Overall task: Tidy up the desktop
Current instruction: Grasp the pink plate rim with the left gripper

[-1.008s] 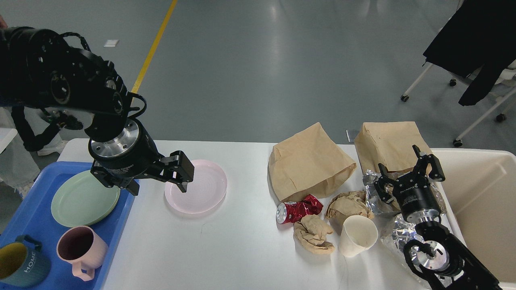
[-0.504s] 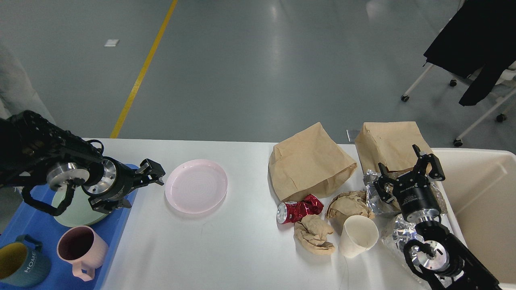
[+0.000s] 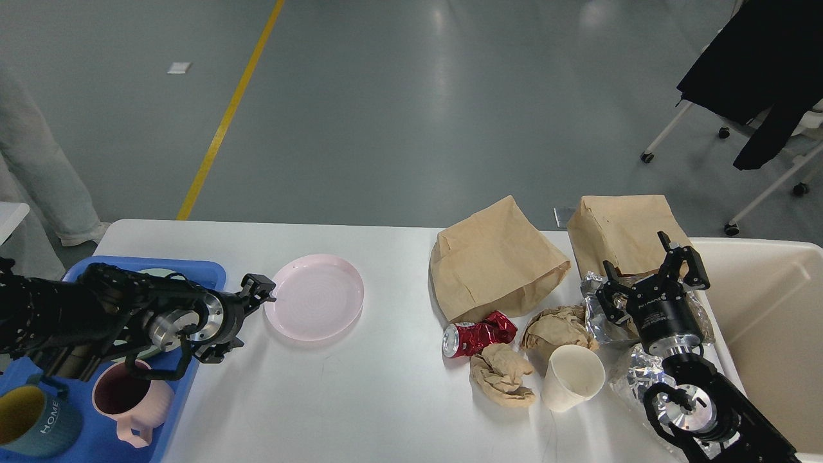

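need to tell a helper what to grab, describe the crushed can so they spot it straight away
On the white desktop, look right of centre, just in front of the larger brown paper bag. The crushed can lies on its side there, beside balls of crumpled brown paper. It is the only shiny red thing, with a silver lid.

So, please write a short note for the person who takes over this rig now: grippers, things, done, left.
Left gripper: low beside the round pink plastic plate; fingers unclear.
Right gripper: open, empty, above the crumpled silver foil.
Blue plastic tray: pink mug, teal mug.
Left on the white desktop: plate, two brown paper bags, crushed red can, paper wads, white paper cup, foil.
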### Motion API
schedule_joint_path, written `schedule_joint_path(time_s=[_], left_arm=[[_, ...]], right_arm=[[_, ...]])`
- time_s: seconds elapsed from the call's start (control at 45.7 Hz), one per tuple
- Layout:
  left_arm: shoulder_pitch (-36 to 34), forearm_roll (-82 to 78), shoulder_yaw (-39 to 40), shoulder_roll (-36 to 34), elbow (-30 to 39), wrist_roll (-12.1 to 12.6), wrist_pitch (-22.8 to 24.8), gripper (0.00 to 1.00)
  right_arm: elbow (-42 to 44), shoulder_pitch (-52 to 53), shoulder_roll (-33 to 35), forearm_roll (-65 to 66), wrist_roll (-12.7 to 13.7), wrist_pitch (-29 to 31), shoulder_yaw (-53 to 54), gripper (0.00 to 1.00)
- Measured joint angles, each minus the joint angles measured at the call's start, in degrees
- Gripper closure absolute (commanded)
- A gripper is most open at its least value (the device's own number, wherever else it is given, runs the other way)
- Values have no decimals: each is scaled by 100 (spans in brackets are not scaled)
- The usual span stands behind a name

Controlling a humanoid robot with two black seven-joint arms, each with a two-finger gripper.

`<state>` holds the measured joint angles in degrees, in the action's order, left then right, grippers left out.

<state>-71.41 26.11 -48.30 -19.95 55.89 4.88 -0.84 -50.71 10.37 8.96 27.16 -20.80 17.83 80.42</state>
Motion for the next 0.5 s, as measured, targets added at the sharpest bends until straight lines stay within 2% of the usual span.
schedule_joint_path(time_s=[0.153,0.285,0.504], left_arm=[[176,-83,140,183,-254,-23,-25,7],[331,-149,267,371,-478,-30,-30,13],[508,-422,378,519,-724,-31,-28,36]], right_arm=[[0,0,0,0,-2,0,0,0],[0,0,0,0,-2,-1,0,0],[0,0,0,0,-2,-1,0,0]])
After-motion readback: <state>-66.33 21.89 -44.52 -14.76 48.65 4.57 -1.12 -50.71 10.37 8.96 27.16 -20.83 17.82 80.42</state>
